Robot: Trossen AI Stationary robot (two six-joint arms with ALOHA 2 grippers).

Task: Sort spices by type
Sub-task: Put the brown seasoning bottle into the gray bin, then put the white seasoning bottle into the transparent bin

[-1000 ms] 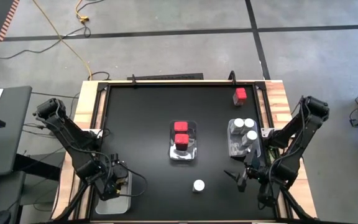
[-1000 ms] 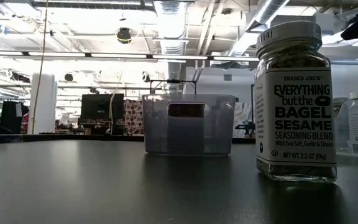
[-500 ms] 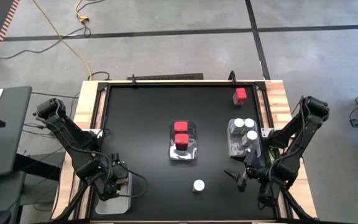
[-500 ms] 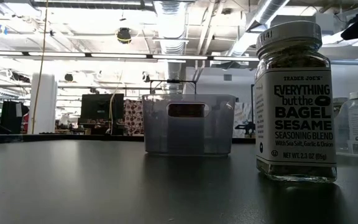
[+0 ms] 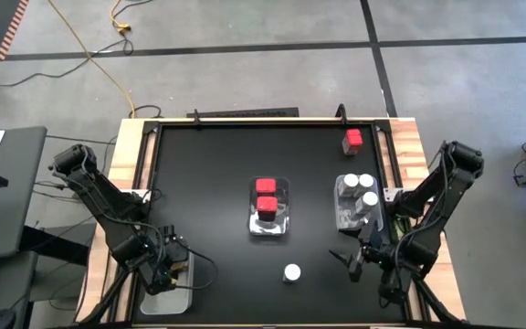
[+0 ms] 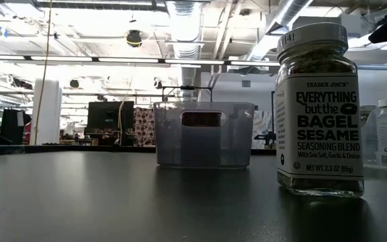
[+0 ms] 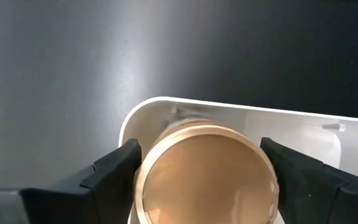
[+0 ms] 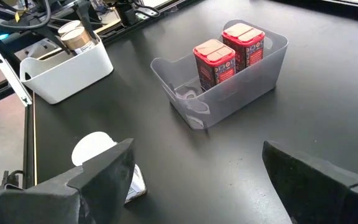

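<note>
A white-lidded seasoning jar stands alone on the black table near the near edge. Two red square-topped containers stand in the clear centre bin. A third red one stands at the far right. Three white-lidded jars stand in the clear right bin. My left gripper is over the white bin at the near left corner, shut on a tan-lidded jar. My right gripper hovers open, to the right of the lone jar. My left gripper pinches the tan-lidded jar at its round lid, one finger on each side, coming from above and pointing down. The jar sits upright within the white bin's walls. Whether its base rests on the bin floor is hidden by the lid.
A second tan-lidded jar shows in the white bin in the right wrist view. Bare black tabletop lies between the white bin and the centre bin. The raised table rim runs along the far edge.
</note>
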